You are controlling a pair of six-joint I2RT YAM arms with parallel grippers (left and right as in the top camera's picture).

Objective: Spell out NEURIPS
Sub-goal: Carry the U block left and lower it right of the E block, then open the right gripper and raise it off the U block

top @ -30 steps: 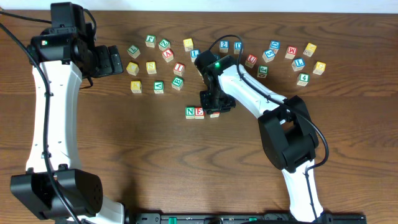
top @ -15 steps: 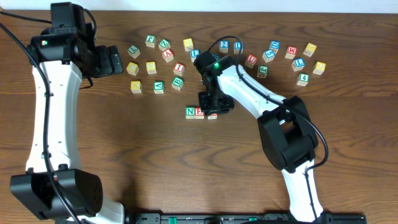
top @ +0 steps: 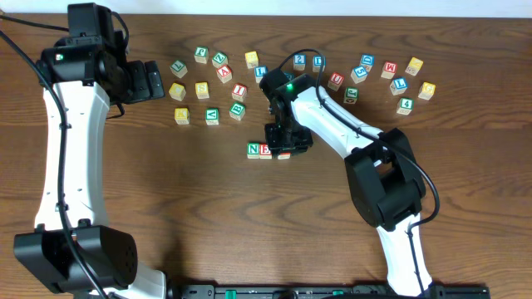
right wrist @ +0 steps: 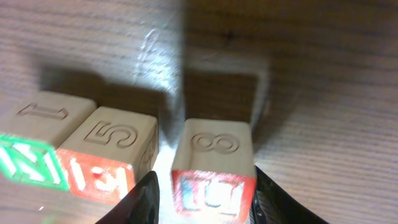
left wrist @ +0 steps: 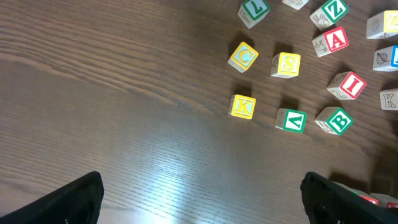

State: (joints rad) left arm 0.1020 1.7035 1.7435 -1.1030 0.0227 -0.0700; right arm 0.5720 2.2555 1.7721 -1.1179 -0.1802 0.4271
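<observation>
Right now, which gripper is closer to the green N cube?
Right. The right gripper is just beside the N cube, straddling the third cube of that row. The left gripper is far away on its own side.

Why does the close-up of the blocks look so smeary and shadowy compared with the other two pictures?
Right wrist view: the block marked 8 has a blurred red letter at the bottom edge, and hard dark shadows fall on the table behind it. Left wrist view: a pale glare streaks the wood, yet the scattered blocks are sharp. Overhead view: even light, everything crisp.
</observation>
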